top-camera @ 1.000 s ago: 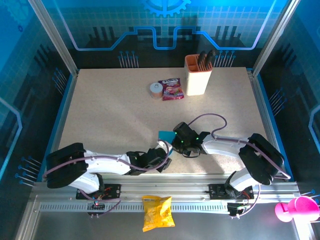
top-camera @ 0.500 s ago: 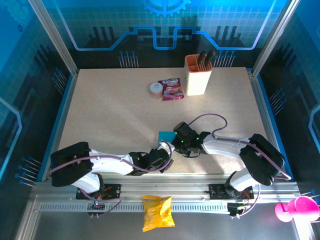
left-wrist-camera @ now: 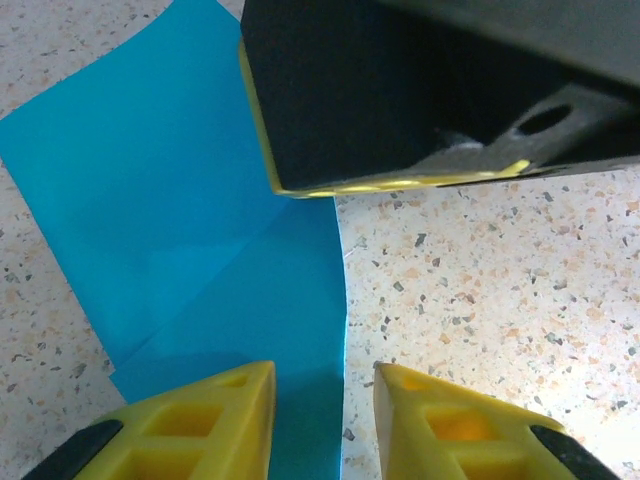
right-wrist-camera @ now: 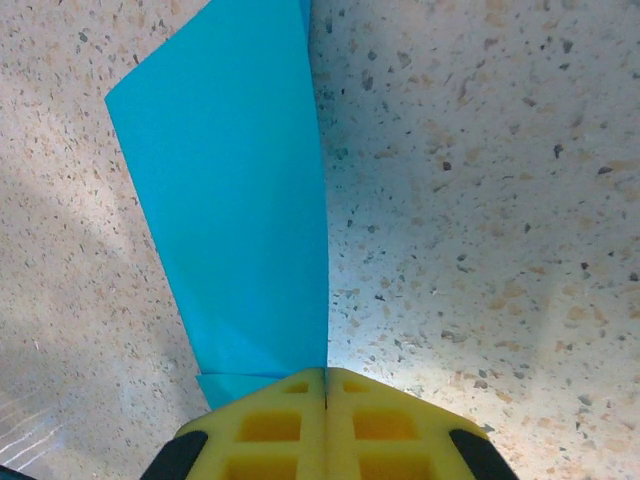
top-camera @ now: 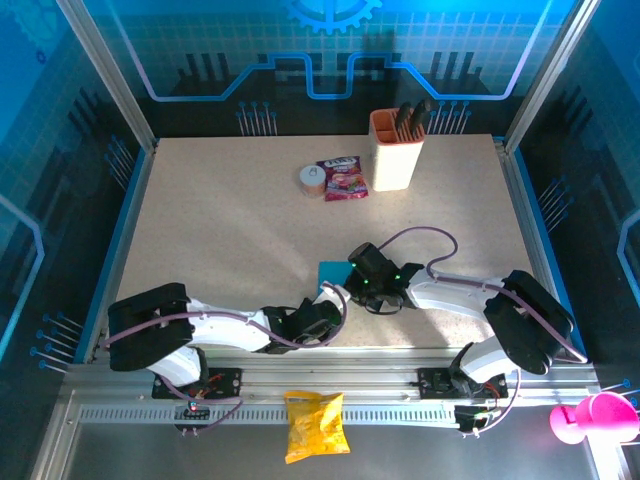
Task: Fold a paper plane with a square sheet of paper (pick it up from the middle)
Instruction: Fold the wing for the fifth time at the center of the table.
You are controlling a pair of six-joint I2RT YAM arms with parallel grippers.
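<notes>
Thin, floppy, slippery square sheet of paper [left-wrist-camera: 180,200]; best pinched at long edge. Left claw [left-wrist-camera: 325,375] half-parted astride it, right claw [right-wrist-camera: 325,372] closed tight.

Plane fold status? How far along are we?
Done: the blue sheet lies on the table with at least one flap folded over; layered edges show in both wrist views. In hand: the right gripper, shut, sits on one end, seemingly pinning it; the left gripper stands open over the other end. Left: no pointed dart yet, so more folds remain.
</notes>
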